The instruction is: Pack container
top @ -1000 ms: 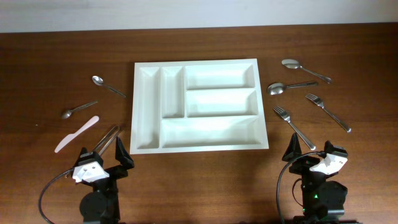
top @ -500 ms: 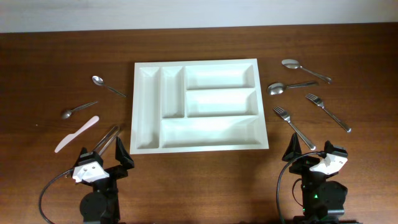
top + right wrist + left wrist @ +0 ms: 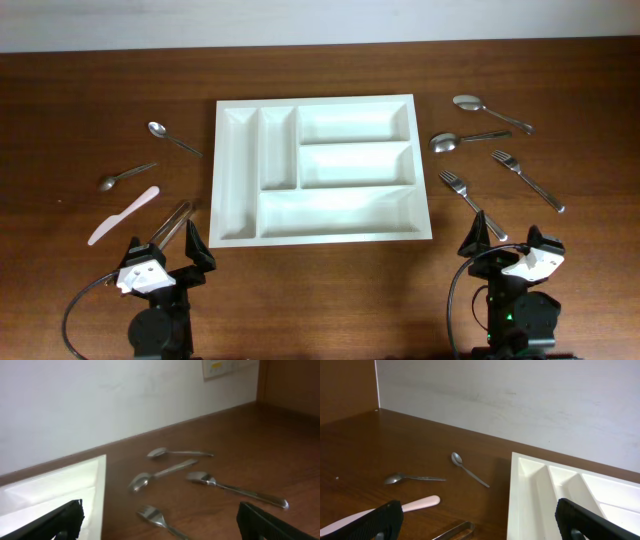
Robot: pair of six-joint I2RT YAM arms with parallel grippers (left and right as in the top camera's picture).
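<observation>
The white container (image 3: 322, 101) lies flat mid-table, all five compartments bare. Left of it are two spoons (image 3: 172, 137) (image 3: 126, 177), a pale pink knife (image 3: 124, 215) and metal tongs (image 3: 172, 222). Right of it are two spoons (image 3: 490, 112) (image 3: 467, 139) and two forks (image 3: 527, 180) (image 3: 471, 203). My left gripper (image 3: 165, 250) stands open near the front edge, just in front of the tongs (image 3: 455, 531) and beside the container's corner (image 3: 525, 500). My right gripper (image 3: 505, 243) is open too, with the nearer fork (image 3: 160, 520) lying ahead between its fingers. Neither holds anything.
A white wall runs along the table's far edge. In the left wrist view the knife (image 3: 415, 505) and two spoons (image 3: 412, 478) (image 3: 469, 471) lie ahead on the left. In the right wrist view the farther fork (image 3: 235, 489) and two spoons (image 3: 160, 474) (image 3: 177, 453) lie ahead.
The right gripper has edged very slightly to the right. Nothing else has moved.
</observation>
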